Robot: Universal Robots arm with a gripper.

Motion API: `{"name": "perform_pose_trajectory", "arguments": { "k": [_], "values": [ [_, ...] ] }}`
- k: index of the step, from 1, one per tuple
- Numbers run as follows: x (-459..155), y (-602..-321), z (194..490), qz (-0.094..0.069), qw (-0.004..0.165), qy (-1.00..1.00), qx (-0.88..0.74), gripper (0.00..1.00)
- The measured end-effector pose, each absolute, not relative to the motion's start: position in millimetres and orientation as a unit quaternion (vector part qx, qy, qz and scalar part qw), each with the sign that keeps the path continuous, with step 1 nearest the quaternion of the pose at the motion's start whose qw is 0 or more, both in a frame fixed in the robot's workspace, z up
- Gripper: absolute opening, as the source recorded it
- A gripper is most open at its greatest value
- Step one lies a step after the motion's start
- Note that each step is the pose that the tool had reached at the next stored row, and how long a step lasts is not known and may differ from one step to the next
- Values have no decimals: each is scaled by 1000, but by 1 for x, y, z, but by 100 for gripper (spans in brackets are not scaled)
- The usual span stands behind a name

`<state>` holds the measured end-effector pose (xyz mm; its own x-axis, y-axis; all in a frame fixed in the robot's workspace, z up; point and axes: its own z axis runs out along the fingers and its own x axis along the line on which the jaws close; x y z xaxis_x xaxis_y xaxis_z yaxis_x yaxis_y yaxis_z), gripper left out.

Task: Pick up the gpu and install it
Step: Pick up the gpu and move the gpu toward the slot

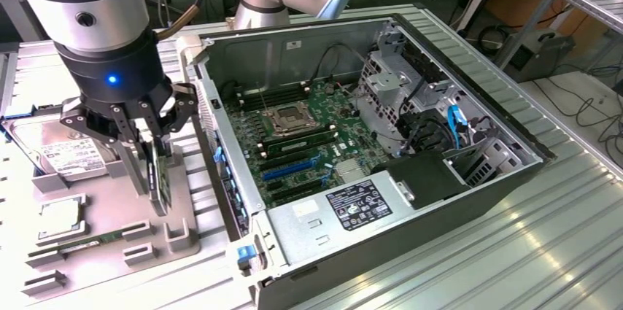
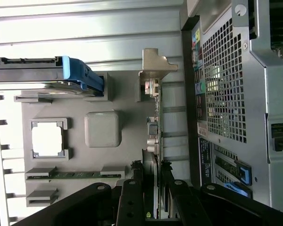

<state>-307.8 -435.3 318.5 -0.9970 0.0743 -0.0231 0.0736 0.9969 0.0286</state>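
The gpu (image 1: 160,195) is a thin dark card standing on edge in the grey parts tray (image 1: 107,270), at the exterior view's left. My gripper (image 1: 154,171) comes down over it from above, one finger on each face, shut on the card. In the wrist view the gpu (image 2: 153,127) runs edge-on, its silvery bracket (image 2: 155,66) at the far end, and my gripper (image 2: 151,172) clamps it between two black fingers (image 2: 134,188). Whether the card's lower edge has left the tray I cannot tell.
The open PC case (image 1: 506,179) lies to the exterior view's right of the tray, motherboard slots (image 1: 292,168) exposed; its perforated rear panel (image 2: 226,84) is close beside the card. On the tray sit a hard drive (image 1: 58,153), a CPU (image 1: 58,219) and a memory stick (image 1: 93,241).
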Motion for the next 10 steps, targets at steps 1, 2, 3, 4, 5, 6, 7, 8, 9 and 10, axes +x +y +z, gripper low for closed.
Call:
{"name": "perform_pose_trajectory", "arguments": {
  "k": [1, 2, 3, 4, 5, 6, 7, 8, 9, 10],
  "values": [
    [-308, -435, 319, 14, 12, 999, 37, 26],
    [-308, -435, 319, 14, 12, 999, 37, 26],
    [-308, -435, 319, 14, 12, 999, 37, 26],
    [-308, -435, 319, 14, 12, 999, 37, 26],
    [-308, -435, 320, 14, 12, 999, 37, 26],
    [-308, -435, 321, 14, 12, 999, 37, 26],
    [-308, -435, 321, 14, 12, 999, 37, 26],
    [-308, -435, 321, 14, 12, 999, 37, 26],
    [-308, -435, 321, 14, 12, 999, 37, 26],
    [-308, -435, 322, 14, 12, 999, 37, 26]
  ]
}}
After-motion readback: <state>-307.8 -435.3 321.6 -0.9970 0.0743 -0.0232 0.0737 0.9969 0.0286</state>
